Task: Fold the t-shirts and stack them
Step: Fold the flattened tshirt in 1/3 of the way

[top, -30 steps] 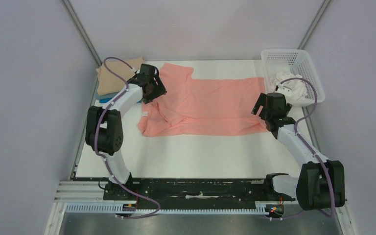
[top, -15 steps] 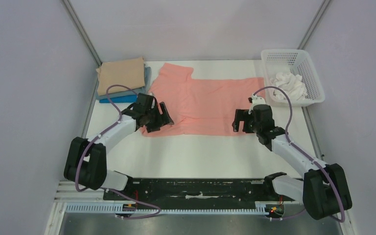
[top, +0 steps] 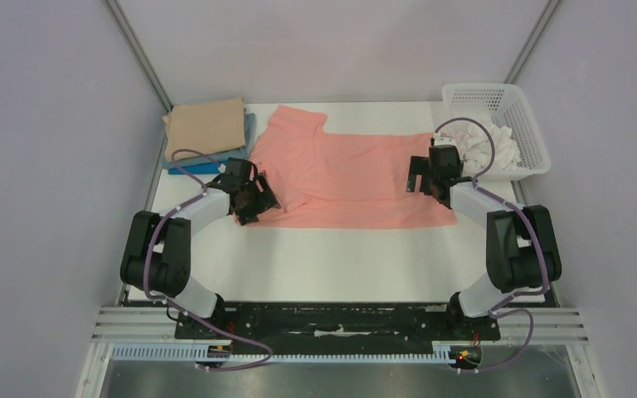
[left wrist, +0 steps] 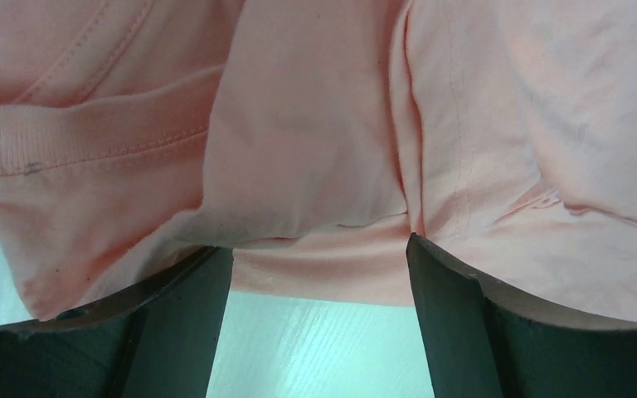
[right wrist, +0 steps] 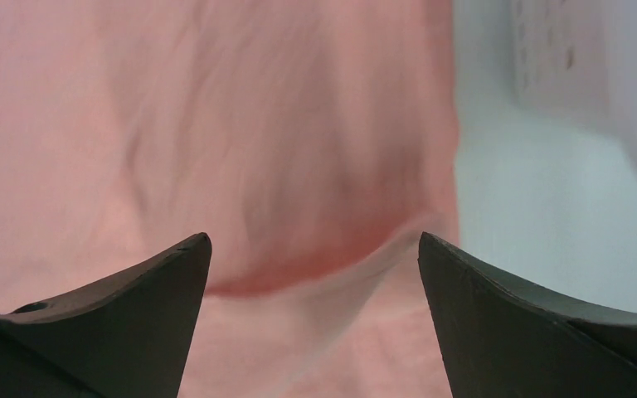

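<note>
Now: the left gripper (top: 257,197) is standing with its fingers (left wrist: 182,319) wide apart, gripping nothing, low over the left end of the salmon-pink cotton short-sleeved t-shirt (top: 348,178). In its wrist view the shirt's folded lower edge is lying between the two dark fingers, and the ribbed collar band (left wrist: 75,137) is running across the upper left. The right gripper (top: 421,174) is likewise spread and empty, hanging over the shirt's right-hand edge; its wrist view is blurred. The shirt is lying spread across the middle of the white table (top: 332,257). At upper left a folded tan t-shirt (top: 206,128) is sitting on a grey-blue folded t-shirt (top: 251,128) and a bright blue folded t-shirt (top: 195,168). At upper right a white plastic mesh basket (top: 498,93) is holding crumpled white cloth (top: 489,145).
</note>
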`<state>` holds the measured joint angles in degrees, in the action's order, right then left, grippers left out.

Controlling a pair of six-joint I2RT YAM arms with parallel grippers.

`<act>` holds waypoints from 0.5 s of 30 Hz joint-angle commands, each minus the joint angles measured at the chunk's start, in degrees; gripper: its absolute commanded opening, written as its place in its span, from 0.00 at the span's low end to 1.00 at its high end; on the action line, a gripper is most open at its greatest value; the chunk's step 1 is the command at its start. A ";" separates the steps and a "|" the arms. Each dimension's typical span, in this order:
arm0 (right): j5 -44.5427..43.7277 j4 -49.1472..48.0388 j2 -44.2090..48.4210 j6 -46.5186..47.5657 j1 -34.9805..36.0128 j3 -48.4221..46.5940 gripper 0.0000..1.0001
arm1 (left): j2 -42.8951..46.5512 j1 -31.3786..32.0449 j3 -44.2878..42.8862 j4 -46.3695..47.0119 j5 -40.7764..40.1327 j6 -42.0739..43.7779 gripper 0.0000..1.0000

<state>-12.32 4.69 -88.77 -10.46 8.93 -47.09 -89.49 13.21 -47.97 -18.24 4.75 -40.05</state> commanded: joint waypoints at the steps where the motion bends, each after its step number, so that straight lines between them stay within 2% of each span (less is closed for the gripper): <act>1: -0.13 -4.25 -4.96 2.14 -1.83 -6.97 0.98 | -0.49 -2.53 -0.55 -1.16 -4.53 -0.39 0.84; 6: 6.67 -3.85 -1.61 3.47 -1.33 -6.14 0.98 | 1.28 -3.28 -0.51 -1.26 -0.85 -0.03 0.84; 11: 4.64 -3.32 7.63 3.86 3.17 -0.10 0.98 | 3.40 -3.06 -2.06 -0.07 5.98 -0.35 0.84; 15: 6.31 -3.99 13.36 0.47 7.27 6.38 0.98 | 6.96 -2.23 -1.99 1.90 6.46 -1.15 0.84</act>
<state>-7.64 2.17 -80.64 -7.81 13.02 -45.71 -87.37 10.37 -48.05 -18.57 8.29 -40.05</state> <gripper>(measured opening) 0.979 0.840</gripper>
